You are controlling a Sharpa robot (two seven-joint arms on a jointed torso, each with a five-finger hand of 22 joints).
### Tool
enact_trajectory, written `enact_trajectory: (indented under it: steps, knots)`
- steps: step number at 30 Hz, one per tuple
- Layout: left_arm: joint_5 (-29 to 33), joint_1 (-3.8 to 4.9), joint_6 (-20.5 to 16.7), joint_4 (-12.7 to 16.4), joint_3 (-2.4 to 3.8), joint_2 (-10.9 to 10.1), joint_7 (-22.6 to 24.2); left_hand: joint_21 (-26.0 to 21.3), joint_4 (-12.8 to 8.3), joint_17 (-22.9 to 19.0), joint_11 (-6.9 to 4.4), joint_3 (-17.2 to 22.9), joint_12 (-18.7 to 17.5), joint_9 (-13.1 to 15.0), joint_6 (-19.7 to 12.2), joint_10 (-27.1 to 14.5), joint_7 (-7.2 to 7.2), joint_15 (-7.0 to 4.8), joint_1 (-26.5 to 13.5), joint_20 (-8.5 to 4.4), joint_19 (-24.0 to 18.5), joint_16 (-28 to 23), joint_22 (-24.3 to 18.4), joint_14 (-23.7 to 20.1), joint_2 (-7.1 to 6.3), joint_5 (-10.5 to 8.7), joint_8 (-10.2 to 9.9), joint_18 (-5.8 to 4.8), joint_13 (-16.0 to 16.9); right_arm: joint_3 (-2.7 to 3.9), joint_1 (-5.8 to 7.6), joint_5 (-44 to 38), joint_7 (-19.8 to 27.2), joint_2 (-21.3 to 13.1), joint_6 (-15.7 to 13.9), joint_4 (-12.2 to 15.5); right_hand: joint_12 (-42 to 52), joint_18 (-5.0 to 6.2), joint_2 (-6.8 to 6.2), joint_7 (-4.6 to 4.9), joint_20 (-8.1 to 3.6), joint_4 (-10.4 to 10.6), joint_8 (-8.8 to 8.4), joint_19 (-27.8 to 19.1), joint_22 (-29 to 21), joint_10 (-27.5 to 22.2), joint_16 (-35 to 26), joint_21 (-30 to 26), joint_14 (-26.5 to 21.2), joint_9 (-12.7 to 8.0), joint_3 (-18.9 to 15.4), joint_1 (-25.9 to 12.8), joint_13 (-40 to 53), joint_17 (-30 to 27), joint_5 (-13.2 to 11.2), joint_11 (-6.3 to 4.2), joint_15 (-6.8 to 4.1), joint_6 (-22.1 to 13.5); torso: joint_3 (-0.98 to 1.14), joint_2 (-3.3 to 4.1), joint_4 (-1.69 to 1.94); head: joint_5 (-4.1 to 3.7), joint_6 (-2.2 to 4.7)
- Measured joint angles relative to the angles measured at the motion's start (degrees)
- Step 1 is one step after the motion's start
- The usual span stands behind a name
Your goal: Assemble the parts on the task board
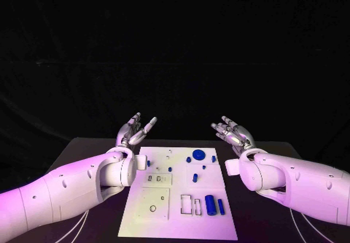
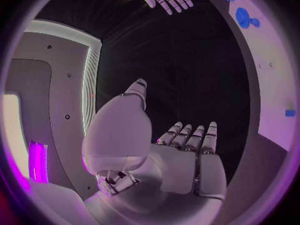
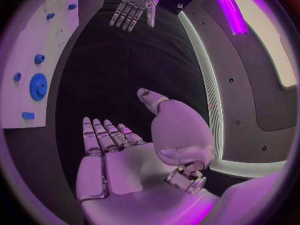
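- Since both arms hang raised with nothing in them, the step in hand looks like the first reach, so the near end of the task board (image 1: 146,223) is the place to start reading.
- Nearest the robot on the white plate, two long blue cylinders (image 1: 211,204) stand side by side, just beside a pair of rectangular outlines (image 1: 186,204); a small ring mark (image 1: 152,208) sits in a square field on the robot's left part of the plate.
- Further along, a short blue peg (image 1: 194,177) lies near the middle, with a small recessed block (image 1: 158,178) to its left.
- At the far end sit a round blue gear (image 1: 198,154) and several small blue pieces (image 1: 188,159) scattered close to it.
- Beyond the plate, the left robot hand (image 1: 136,129) is held up over the table's far edge, palm open, fingers straight and apart, holding nothing.
- The right robot hand (image 1: 233,131) mirrors it, fingers extended and spread, also empty.
- To do the reach well, I would judge it best to pick one loose piece and bring down the hand on that piece's side, keeping the other clear.
- The near cylinders stand close together, so fingers should close on one alone, from above, without nudging its neighbour.
- Which recess takes which piece I cannot tell from here.
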Motion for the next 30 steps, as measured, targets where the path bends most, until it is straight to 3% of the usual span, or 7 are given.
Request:
enact_trajectory:
  steps: [4,8,12,14,18,24,30]
  knots:
    - [-0.59,-0.02,1.1,-0.06,0.0,0.02,0.22,0.4,0.62,0.3,1.22,0.5,0.08,0.2,0.62,0.62,0.01,1.24,3.1,0.82,0.21,0.57,0.15,1.24,0.35,0.53,0.37,0.0,0.12,-1.25,1.14,-1.55,-0.94,0.26,5.35,-1.72,1.48,1.15,-0.09,0.31,0.22,-1.57,1.62,3.7,0.76,6.44,1.83,1.44,6.53,1.33,1.57,3.06,0.68,1.15,0.0,-0.11,-0.41,4.85,0.0,0.0,0.0,0.0,-0.01]
    - [-0.88,-0.02,1.68,-0.09,0.01,0.02,0.36,2.05,0.69,1.91,3.34,2.32,1.38,0.97,4.56,5.46,0.21,2.67,5.21,1.07,4.21,3.21,1.05,8.86,2.46,0.53,1.62,0.0,0.81,-1.82,1.72,-2.66,-1.63,0.39,9.03,-2.62,3.56,2.19,-0.4,0.76,0.25,-3.13,3.82,9.2,1.86,15.55,4.58,3.57,15.46,3.01,2.75,5.32,1.58,2.67,0.0,-0.63,-1.32,11.38,-0.01,0.01,0.0,0.01,-0.01]
    - [-1.12,0.16,2.56,1.2,-0.03,-1.1,0.43,9.24,-0.1,6.26,5.88,5.07,6.27,3.96,19.22,24.55,1.24,-0.27,9.2,0.78,22.51,11.28,4.7,30.43,4.19,0.17,6.65,3.14,2.86,-2.44,2.84,-6.56,-2.14,0.21,11.11,-3.52,5.69,4.02,-1.13,1.44,0.25,-4.98,6.87,17.11,3.38,25.76,7.57,6.74,24.86,5.15,4.16,7.41,2.2,4.17,0.0,-1.58,-2.75,20.45,-0.03,0.23,0.12,-0.34,-0.13]
    - [-1.28,0.61,3.62,2.27,0.09,-3.02,0.59,11.32,-0.84,7.39,4.96,6.06,8.78,5.55,26.83,34.41,1.92,-1.47,10.96,0.67,26.88,13.73,5.5,36.28,4.24,0.17,9.48,4.77,3.64,-1.93,4.78,-12.57,-2.1,-0.68,10.28,-5.02,6.26,4.09,-1.49,1.97,0.18,-5.92,8.43,20.88,4.08,30.69,8.85,8.41,29.29,6.21,5.1,8.34,2.2,4.78,0.0,-2.25,-3.61,25.56,-0.11,1.1,0.46,-1.03,-0.37]
    - [-1.4,0.8,4.71,3.0,0.02,-4.11,0.63,12.88,-2.27,8.09,3.11,8.27,10.19,7.58,37.21,43.4,3.64,-3.3,13.75,0.66,30.71,15.3,5.63,41.67,3.24,-0.15,13.35,6.7,3.47,-1.79,5.88,-21.23,-1.99,-1.01,8.86,-5.52,6.35,5.35,-2.43,2.99,-0.19,-7.11,10.21,25.68,5.01,37.24,10.44,10.68,35.13,7.38,6.29,9.28,2.16,5.43,-0.36,-3.31,-4.91,31.98,-0.24,2.38,0.93,-1.65,-0.46]
    - [-2.06,1.83,6.47,5.49,0.12,-5.46,0.35,15.05,-2.53,9.09,1.1,11.64,9.93,7.99,41.93,50.58,5.19,-5.4,15.05,-0.26,36.94,16.52,5.9,48.14,1.93,-0.47,14.41,7.6,2.88,-1.87,7.03,-30.82,-2.79,-0.79,8.41,-6.04,6.29,6.23,-3.12,4.01,-1.13,-7.89,11.55,30.61,6.07,44.11,12.05,13.45,41.68,8.23,7.06,9.97,2.09,6.11,-0.36,-4.71,-6.63,37.93,-0.25,3.94,1.34,-2.24,-0.25]
    - [-2.88,2.41,7.66,8.32,0.15,-7.14,-0.31,15.64,-2.07,10.16,0.27,14.33,8.62,7.99,43.76,54.41,4.86,-6.43,14.82,-1.33,39.4,16.97,5.55,51.43,0.21,-0.47,14.41,7.59,2.88,-1.76,8.45,-39.55,-4.99,-0.48,8.69,-6.93,5.41,6.23,-4.36,4.9,-2.51,-7.89,12.16,34.4,7.3,49.06,13.31,16.28,46.82,8.64,7.06,9.99,2.09,6.99,-0.36,-6.02,-8.25,41.36,-0.43,5.56,1.87,-2.74,-0.1]
